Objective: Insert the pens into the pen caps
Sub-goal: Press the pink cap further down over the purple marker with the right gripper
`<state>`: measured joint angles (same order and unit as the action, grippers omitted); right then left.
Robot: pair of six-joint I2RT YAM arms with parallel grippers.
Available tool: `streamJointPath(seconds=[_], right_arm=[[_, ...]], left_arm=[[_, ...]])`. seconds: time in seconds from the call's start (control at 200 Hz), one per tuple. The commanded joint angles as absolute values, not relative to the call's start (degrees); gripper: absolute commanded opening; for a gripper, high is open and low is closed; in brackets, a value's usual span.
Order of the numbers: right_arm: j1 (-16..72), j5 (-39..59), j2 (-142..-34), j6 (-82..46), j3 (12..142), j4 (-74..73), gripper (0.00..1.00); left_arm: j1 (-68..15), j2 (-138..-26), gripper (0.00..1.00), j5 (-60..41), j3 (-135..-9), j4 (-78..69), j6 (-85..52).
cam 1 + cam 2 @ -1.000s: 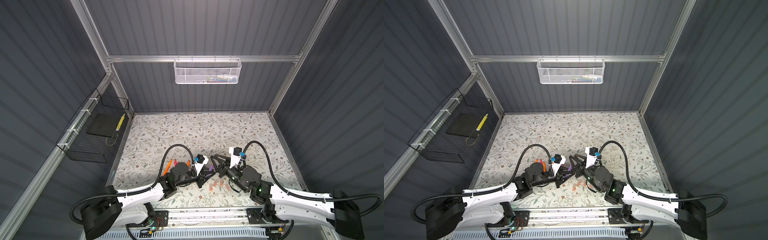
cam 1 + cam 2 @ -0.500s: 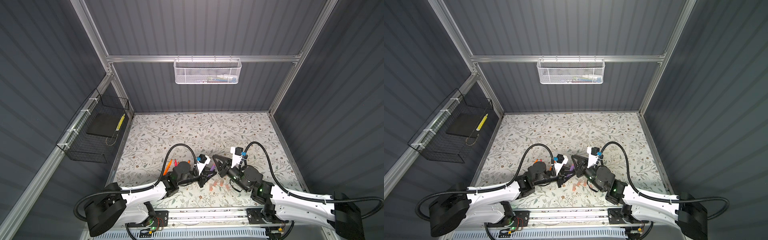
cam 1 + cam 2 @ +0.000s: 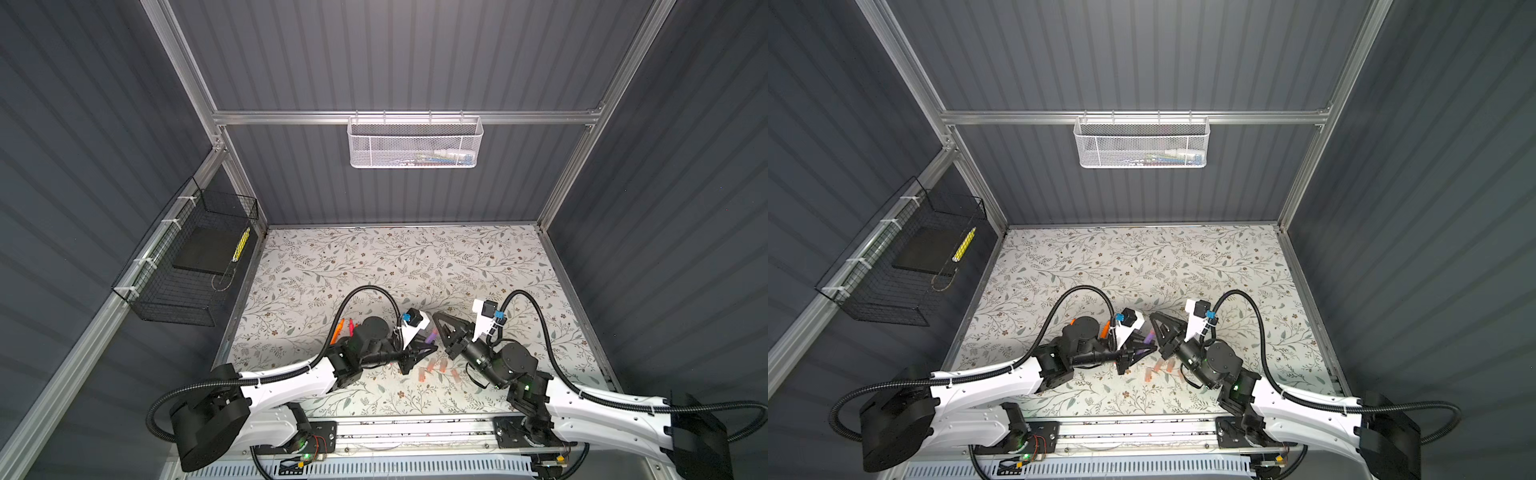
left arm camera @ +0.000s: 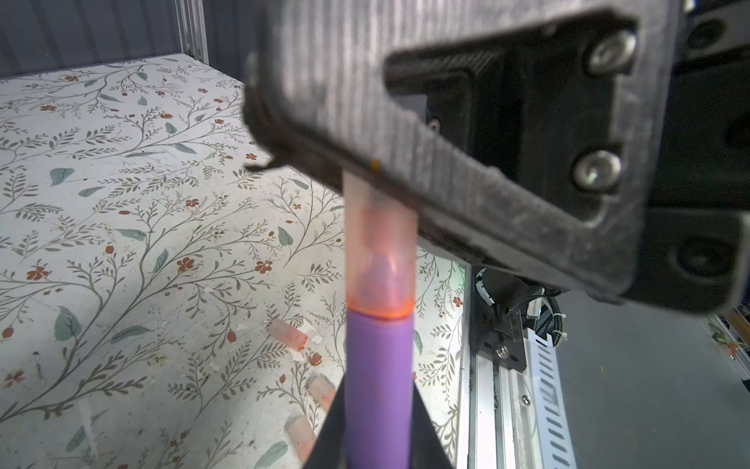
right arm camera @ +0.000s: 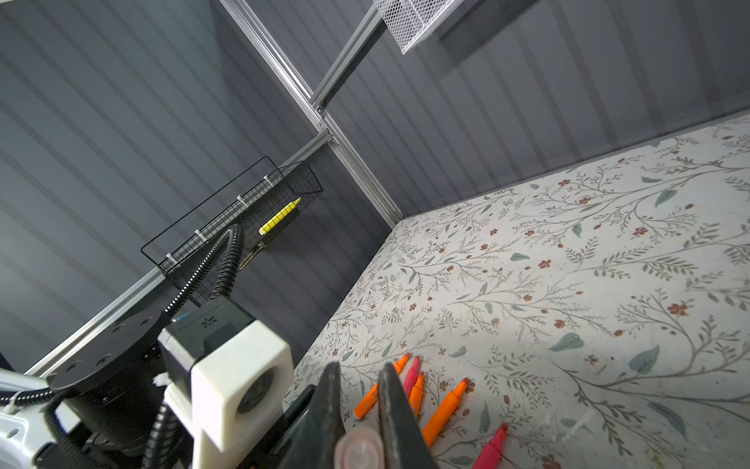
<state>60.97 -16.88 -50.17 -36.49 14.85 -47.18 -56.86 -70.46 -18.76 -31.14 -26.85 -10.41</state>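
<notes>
Left wrist view: grips purple pen [image 4: 379, 365] in closed left jaws, tip seemingly seated in cap [image 4: 381, 251] pinched by closed right jaws, above table [image 4: 121, 203]; leaves five pens [image 5: 446, 406] uncapped there, several loose caps [image 3: 432, 365] nearby; roughly one of six done.

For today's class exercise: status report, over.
Left gripper shut on purple pen. Right gripper shut on cap. Cap over pen tip. Spare caps on mat below.
</notes>
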Motion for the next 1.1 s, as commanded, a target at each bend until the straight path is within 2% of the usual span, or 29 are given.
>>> streamJointPath(seconds=[0.0,0.21,0.35,0.475,0.715,0.845,0.995,1.095], right_arm=[[64.00,-10.19,-53.57,-37.51,12.99,-41.48,0.00],[67.48,-13.34,-59.37,-38.52,15.69,-41.66,0.00],[68.30,-10.52,-63.42,-38.28,17.75,-43.59,0.00],[68.34,-8.31,-65.49,-36.71,16.90,-47.94,0.00],[68.29,-2.80,-61.56,-32.76,13.47,-52.80,0.00],[68.38,-0.98,-60.89,-32.07,12.83,-52.72,0.00],[70.03,-3.68,-64.60,-33.94,14.33,-52.31,0.00],[70.51,-5.78,-69.35,-37.59,15.70,-52.12,0.00]], left_arm=[[-56.17,-67.59,0.00,-14.17,-36.73,-31.68,-6.59],[-56.19,-66.80,0.00,-3.81,-37.91,-29.01,-2.92],[-56.14,-67.03,0.00,-2.14,-38.11,-28.74,-2.48],[-55.08,-66.77,0.00,-8.15,-38.32,-28.15,-3.07],[-49.91,-65.12,0.00,-21.81,-37.22,-29.93,-6.73],[-48.43,-63.82,0.00,-25.01,-36.56,-30.71,-7.41],[-48.45,-63.21,0.00,-19.37,-36.22,-30.15,-6.31],[-48.50,-62.86,0.00,-10.70,-35.86,-30.41,-6.15]])
